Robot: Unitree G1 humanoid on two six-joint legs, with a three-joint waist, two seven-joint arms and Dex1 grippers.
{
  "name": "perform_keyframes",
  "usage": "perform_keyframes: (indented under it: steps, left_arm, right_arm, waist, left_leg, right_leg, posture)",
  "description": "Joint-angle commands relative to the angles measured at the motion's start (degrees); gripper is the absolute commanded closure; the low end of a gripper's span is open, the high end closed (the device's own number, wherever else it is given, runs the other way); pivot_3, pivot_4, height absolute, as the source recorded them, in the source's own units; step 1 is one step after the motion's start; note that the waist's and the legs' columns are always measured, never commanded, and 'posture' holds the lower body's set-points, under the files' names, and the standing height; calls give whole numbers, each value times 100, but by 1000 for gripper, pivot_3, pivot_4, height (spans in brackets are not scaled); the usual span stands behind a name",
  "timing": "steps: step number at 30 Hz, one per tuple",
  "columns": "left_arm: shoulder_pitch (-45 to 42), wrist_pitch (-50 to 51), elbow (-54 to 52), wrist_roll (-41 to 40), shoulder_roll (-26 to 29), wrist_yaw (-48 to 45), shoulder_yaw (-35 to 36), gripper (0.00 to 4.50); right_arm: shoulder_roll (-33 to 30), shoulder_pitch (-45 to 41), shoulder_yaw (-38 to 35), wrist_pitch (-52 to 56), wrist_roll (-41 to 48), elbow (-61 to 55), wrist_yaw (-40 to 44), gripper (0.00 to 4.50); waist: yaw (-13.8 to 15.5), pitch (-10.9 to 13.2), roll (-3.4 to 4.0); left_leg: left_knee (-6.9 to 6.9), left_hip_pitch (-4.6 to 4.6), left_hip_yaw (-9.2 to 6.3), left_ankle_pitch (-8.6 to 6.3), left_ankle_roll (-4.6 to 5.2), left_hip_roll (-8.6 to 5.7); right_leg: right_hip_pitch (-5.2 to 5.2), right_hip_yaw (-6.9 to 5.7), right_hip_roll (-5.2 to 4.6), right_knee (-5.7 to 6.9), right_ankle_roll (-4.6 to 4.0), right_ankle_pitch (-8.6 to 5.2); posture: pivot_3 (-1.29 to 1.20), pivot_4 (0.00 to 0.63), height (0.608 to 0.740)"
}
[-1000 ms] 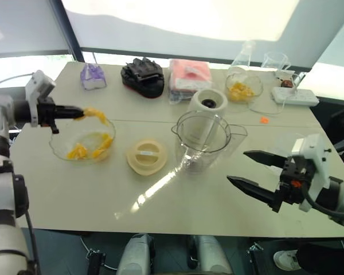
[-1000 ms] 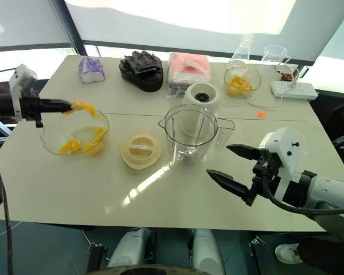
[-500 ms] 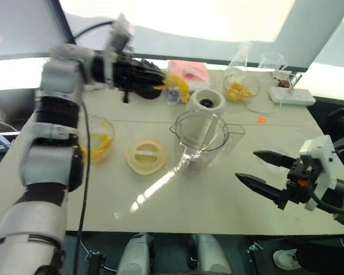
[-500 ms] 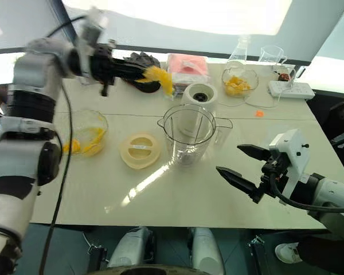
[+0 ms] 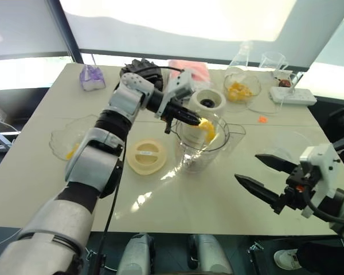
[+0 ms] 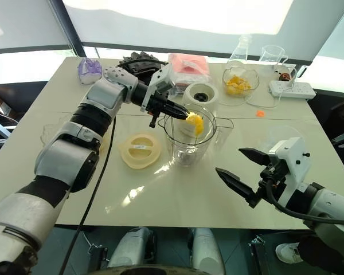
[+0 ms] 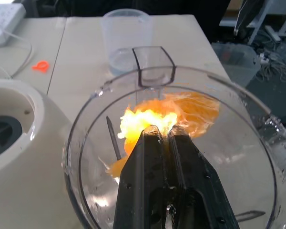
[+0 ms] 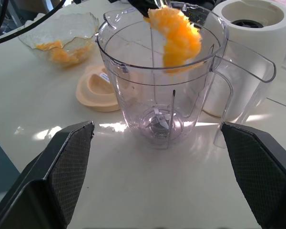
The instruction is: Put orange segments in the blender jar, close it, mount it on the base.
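- Left eye view: left gripper [image 5: 199, 121] clamped tight on an orange segment [image 5: 207, 129], held just over the mouth of the blender jar [image 5: 203, 143]. Jar stands mid-table, the base [image 5: 208, 103] just behind it, pale-yellow lid [image 5: 146, 156] beside it on the table. Right gripper [image 5: 265, 177] hangs spread wide, holding nothing, near the jar's handle side.
- Right eye view: same scene; clear bowl [image 6: 49, 136] at the table's left edge, a second bowl of fruit [image 6: 239, 86] at the far side.
- Left wrist view: black fingers [image 7: 152, 157] pressed together on the segment, inside the jar's rim (blades below look bare).
- Right wrist view: segment dangles at the rim; jar bottom seems empty.
- Step, as I judge it: loading fruit. Next move calls for opening the left fingers so the piece drops, then fetching more; lid and mounting not yet done.
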Motion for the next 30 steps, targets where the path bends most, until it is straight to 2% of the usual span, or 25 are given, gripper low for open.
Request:
perform_keyframes:
  steps: [1, 7, 14, 19, 21, 24, 30]
  left_arm:
    - [-204, -151, 6, 22, 20, -53, 77, 3533]
    - [-236, -226, 19, -13, 23, 94, 207, 528]
    - [-534, 674, -354, -913, 176, -44, 1091, 528]
    - [-287, 1901, -1639, -1688, 505, 196, 1641, 528]
    - [93, 2209, -2352, -1792, 762, 284, 1619, 528]
    - [1193, 2952, -4088, -2215, 1348, 368, 1615, 528]
    - [3262, 3609, -6441, -2950, 1718, 1098, 1753, 528]
  right_arm:
    - [62, 29, -170, -176, -45, -134, -30, 0]
    - [88, 51, -126, -236, -122, -85, -4, 0]
    - [338, 172, -37, -369, -347, 92, 29, 0]
    - [835, 554, 66, -649, -928, 356, 137, 0]
    - [1153, 648, 126, -986, -1452, 520, 69, 0]
    - [1677, 836, 259, -1508, -2205, 717, -58, 0]
    - [2008, 831, 316, -2068, -3088, 1193, -99, 0]
  waist:
    - [1, 0, 0]
    - [2, 0, 0]
    - [0, 0, 0]
    - [-8, 0, 4]
    - [-11, -4, 14]
    - [-54, -27, 57]
    - [-7, -19, 67]
  left_leg:
    - [0, 0, 0, 0, 0, 0]
    - [0, -3, 0, 0, 0, 0]
    - [0, -4, -2, 0, 0, -1]
    - [-6, -3, -5, -1, 2, 1]
    - [-6, -1, -4, -1, 2, 1]
    - [-7, 7, 0, -2, 1, 3]
    - [3, 12, 0, 3, -6, 4]
  right_leg:
    - [0, 0, -1, -1, 0, 0]
    - [0, 0, -2, -5, 0, 0]
    - [0, -2, -3, -5, 1, 0]
    - [-1, -3, -2, -4, 4, -3]
    - [-1, -1, -2, -3, 4, -3]
    - [1, 3, -3, 0, 4, -3]
    - [5, 6, -4, 14, 2, -3]
  posture:
    - [0, 150, 740]
    - [0, 150, 740]
    - [0, 150, 740]
    - [0, 150, 740]
    - [0, 150, 740]
    - [0, 150, 740]
    - [0, 150, 740]
